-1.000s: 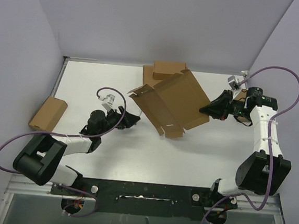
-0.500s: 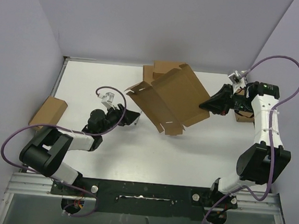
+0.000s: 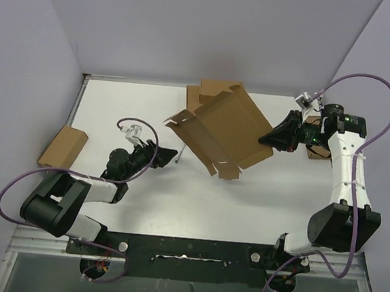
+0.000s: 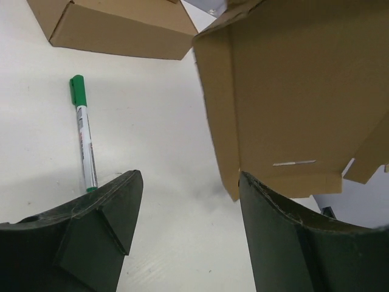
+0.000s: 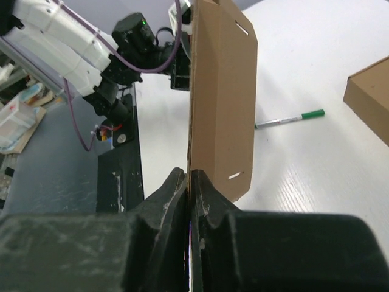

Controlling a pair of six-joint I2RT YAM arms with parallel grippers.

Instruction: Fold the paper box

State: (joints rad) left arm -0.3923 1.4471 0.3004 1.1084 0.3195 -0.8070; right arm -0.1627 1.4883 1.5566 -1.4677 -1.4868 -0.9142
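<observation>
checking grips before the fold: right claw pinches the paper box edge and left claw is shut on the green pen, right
Not quite: the left claw is open and empty, and the green pen lies on the table ahead of it, as the left wrist view shows. The right claw does pinch the paper box edge.

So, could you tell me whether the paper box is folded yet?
Only partly: the paper box has some sides raised but is still open, held by the right gripper.

Bare table (image 3: 116, 112) lay open around the left gripper (image 3: 168, 155).
A green-capped pen (image 4: 83, 140) lay just ahead; the raised paper box (image 3: 222, 129) overhung its right, folded boxes (image 3: 210, 91) beyond.
</observation>
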